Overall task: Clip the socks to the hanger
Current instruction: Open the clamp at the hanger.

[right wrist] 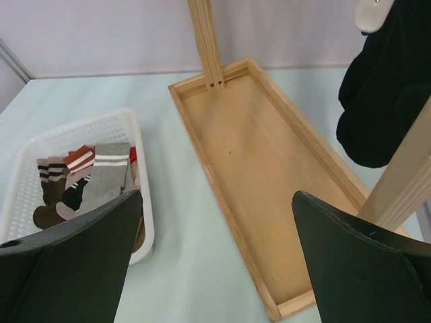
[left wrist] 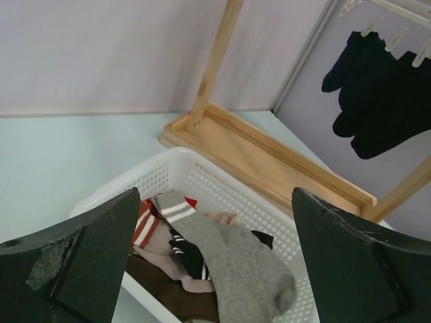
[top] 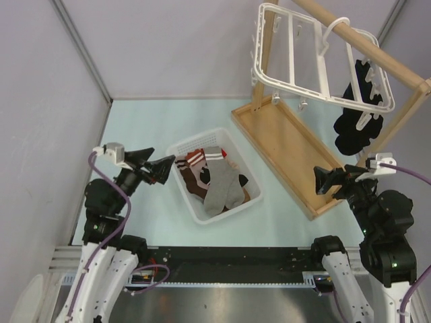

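The left gripper (top: 168, 166) and right gripper (top: 318, 182) hover, jaws wide and empty. Likely next: lifting one of the socks (top: 219, 186) from the basket (top: 196, 214).

Left arm (top: 104, 208): rises from its base at the near left, folded at the elbow, forearm roughly level. Left gripper (top: 160, 168): points inward to the right, jaws fully apart, nothing between them. In the left wrist view its fingers (left wrist: 87, 262) fill the lower corners with a wide gap between them, and the left one has a scuffed patch.

Right arm (top: 385, 225): upright from the near right, elbow bent. Right gripper (top: 322, 180): points inward to the left, jaws fully apart, empty. Its fingers (right wrist: 74, 262) are likewise spread wide. The two grippers are well apart, facing one another.
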{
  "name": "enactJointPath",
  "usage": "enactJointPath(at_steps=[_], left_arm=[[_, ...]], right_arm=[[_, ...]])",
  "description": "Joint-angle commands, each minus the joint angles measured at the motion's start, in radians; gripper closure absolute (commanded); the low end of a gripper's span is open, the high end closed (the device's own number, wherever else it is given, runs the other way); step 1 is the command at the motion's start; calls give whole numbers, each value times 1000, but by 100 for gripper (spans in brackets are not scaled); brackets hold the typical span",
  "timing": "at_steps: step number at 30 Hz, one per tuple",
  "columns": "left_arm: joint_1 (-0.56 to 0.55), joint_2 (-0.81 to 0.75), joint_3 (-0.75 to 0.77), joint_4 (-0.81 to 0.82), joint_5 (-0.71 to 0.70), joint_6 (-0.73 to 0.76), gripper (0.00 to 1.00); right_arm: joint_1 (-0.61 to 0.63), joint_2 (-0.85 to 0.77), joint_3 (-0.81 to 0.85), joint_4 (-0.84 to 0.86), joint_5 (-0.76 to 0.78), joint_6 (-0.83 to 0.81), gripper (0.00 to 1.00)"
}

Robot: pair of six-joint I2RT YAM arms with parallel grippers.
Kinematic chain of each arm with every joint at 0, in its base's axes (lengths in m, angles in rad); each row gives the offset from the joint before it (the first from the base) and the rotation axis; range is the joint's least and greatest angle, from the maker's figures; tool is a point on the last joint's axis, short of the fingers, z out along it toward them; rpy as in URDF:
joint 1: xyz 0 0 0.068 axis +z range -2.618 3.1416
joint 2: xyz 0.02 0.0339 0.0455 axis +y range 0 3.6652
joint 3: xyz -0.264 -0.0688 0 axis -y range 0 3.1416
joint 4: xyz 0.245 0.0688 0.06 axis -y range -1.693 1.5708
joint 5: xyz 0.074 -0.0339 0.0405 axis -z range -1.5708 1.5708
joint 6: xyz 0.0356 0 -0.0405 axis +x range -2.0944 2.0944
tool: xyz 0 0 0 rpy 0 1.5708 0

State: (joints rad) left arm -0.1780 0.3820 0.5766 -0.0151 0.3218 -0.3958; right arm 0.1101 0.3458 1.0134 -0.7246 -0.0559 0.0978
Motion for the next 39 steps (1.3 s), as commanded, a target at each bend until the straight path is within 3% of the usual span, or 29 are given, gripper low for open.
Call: enactJointPath(at_steps=[1,7,12,20,23,24,25,26,28,30,33,39], left_arm=[[-46,110,77,116,56,-58,0],[-201,236,103,221,-35,-46,0],[-349,375,115,332,-125,-15,0],[-454,538,203,443,-171,18,0],[-474,584,221,486,-184,18,0],[-482,597,224,498,-185,18,0],[-488,609,227,520,-188,17,0],[-495,630,235,530,-188,17,0],[-502,650,246,555,-193,18,0],[-508,678,256,564,-196,20,0],[-514,708,276,567,-193,28,0],[-523,762,310,589,-170,21,0]], right_arm=[[3,86,88,14,-50,20,0],[3,171,151,30,-61,81,0],[5,223,152,146,-32,102,0],[83,323,154,335,17,157,0],[274,352,154,396,203,114,0],[333,379,159,412,326,64,0],[467,395,162,445,394,36,0],[534,409,163,467,547,1,0],[709,447,163,548,699,-94,0],[790,472,163,615,868,-218,0],[824,492,163,711,952,-266,0],[781,487,183,691,996,-267,0]])
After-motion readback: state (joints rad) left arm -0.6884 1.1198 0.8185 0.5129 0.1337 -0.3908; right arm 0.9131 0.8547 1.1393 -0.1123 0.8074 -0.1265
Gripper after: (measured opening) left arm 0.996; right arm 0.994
